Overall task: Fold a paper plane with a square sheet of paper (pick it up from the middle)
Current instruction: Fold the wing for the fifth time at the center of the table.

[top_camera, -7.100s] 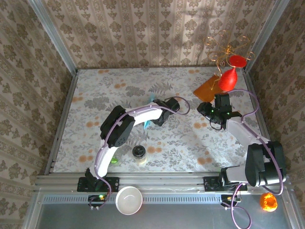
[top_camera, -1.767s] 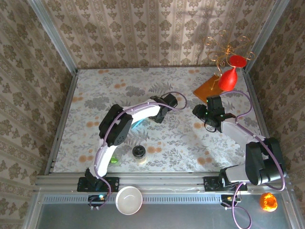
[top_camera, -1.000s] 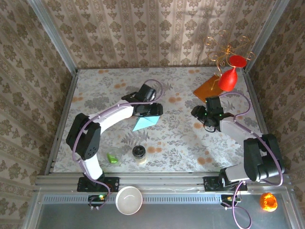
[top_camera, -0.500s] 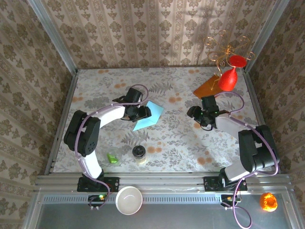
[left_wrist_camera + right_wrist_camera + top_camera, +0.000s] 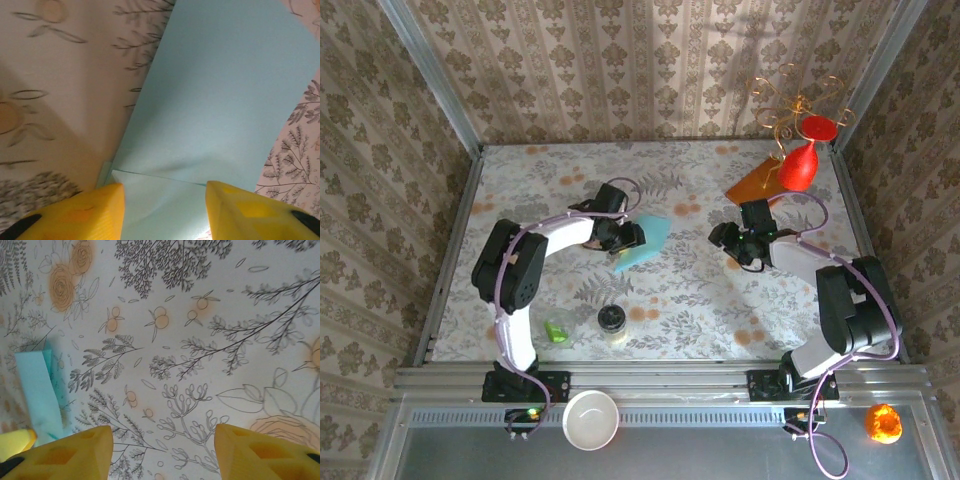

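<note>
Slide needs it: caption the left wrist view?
Left end effector open over the creased light blue paper on the floral tablecloth.

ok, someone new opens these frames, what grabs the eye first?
The light blue paper mid-table, with a fold in it and the left gripper right at its edge. The left wrist view shows the sheet running between open yellow fingers. Next comes the red and gold-wire ornament at the far right corner, beside an orange-brown sheet.
</note>
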